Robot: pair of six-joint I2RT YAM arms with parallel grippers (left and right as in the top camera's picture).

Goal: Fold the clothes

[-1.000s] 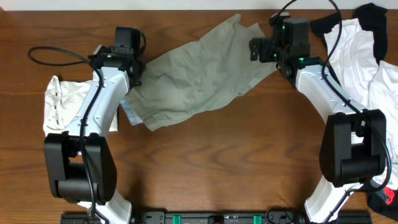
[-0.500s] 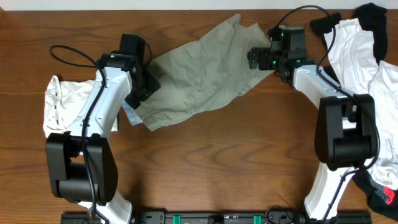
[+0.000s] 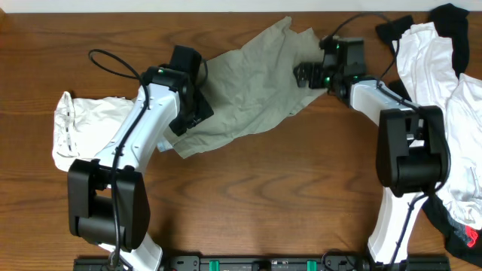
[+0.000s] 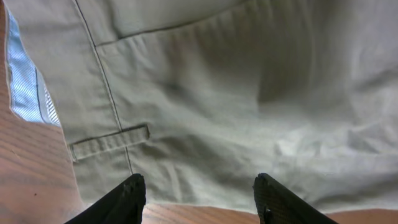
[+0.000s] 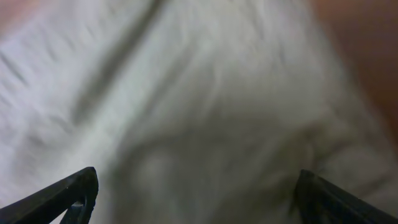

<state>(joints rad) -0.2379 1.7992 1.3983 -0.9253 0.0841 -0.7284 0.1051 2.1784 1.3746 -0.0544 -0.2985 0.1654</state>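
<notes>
The khaki-green garment lies spread and wrinkled, slanting from the table's middle left up to the back. It fills the left wrist view, where a belt loop and a light blue lining show. My left gripper is open and empty over the garment's lower left part, near its edge. My right gripper is open wide and empty just over the garment's right end; that view is blurred fabric.
A white garment lies bunched at the left edge, under the left arm. White garments and a black one are piled at the far right. Bare wooden table lies in front of the khaki garment.
My left arm has swung right, from the garment's left edge to over its lower left part. My right gripper has come down over the garment's right end.
</notes>
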